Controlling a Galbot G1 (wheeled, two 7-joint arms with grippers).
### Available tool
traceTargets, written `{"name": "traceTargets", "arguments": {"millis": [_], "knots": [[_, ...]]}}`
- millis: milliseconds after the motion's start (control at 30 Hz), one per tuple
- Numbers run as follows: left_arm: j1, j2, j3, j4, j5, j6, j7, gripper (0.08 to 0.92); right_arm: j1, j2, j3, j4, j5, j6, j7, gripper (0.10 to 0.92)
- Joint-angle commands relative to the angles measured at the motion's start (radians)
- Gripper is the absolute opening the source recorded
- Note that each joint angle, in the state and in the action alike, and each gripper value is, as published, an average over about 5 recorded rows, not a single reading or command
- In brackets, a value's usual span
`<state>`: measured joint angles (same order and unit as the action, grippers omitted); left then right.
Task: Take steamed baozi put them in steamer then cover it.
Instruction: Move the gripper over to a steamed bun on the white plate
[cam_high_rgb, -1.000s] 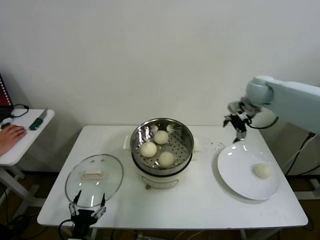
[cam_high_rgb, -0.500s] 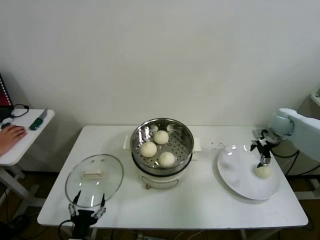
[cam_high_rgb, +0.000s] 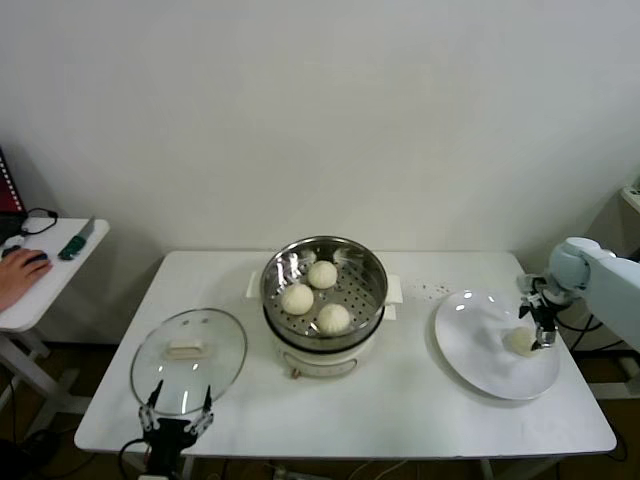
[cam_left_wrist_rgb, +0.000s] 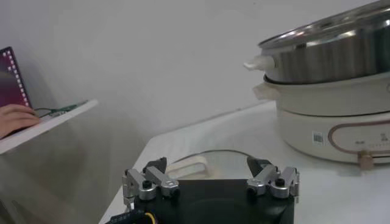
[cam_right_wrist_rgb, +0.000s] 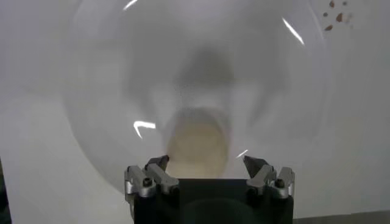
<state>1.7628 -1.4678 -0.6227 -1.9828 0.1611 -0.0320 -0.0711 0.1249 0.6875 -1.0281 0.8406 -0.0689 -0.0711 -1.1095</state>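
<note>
1 baozi (cam_high_rgb: 520, 341) is straddled on the white plate (cam_high_rgb: 480, 362) by the wide-open, empty right gripper (cam_high_rgb: 541, 333); 3 baozi (cam_high_rgb: 318, 296) are seated in the steamer (cam_high_rgb: 324, 292). The left gripper (cam_high_rgb: 174, 421), open and empty, is parked beside the glass cover (cam_high_rgb: 189, 359).

Cream-white baozi (cam_high_rgb: 520, 341) on white plate (cam_high_rgb: 480, 360); shiny perforated steel steamer (cam_high_rgb: 324, 290).

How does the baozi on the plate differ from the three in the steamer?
The plate baozi lies alone on the flat white plate, between the open right pincer tips; the three steamer baozi sit clustered in the steel steamer, untouched. All are round, cream-white.
</note>
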Motion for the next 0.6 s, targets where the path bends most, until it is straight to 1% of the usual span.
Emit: {"name": "traceTargets", "arguments": {"millis": [33,467,533,600], "knots": [[-0.005,0.0,0.0,-0.001,-0.005,0.009,0.0,0.823,-0.062,0.035,0.063,-0.079,-0.061,0.02,-0.007,0.823],[-0.021,-0.002,0.008,0.001,-0.002,0.02,0.0,0.823,-0.07,0.063,0.067,-0.1,-0.061,0.026,-0.019,0.82],[-0.02,-0.002,0.007,0.002,-0.002,0.02,0.0,0.823,-0.069,0.064,0.068,-0.103,-0.064,0.029,-0.02,0.801],[-0.019,-0.002,0.006,0.002,-0.002,0.019,0.0,0.823,-0.068,0.063,0.067,-0.102,-0.063,0.029,-0.021,0.758]]}}
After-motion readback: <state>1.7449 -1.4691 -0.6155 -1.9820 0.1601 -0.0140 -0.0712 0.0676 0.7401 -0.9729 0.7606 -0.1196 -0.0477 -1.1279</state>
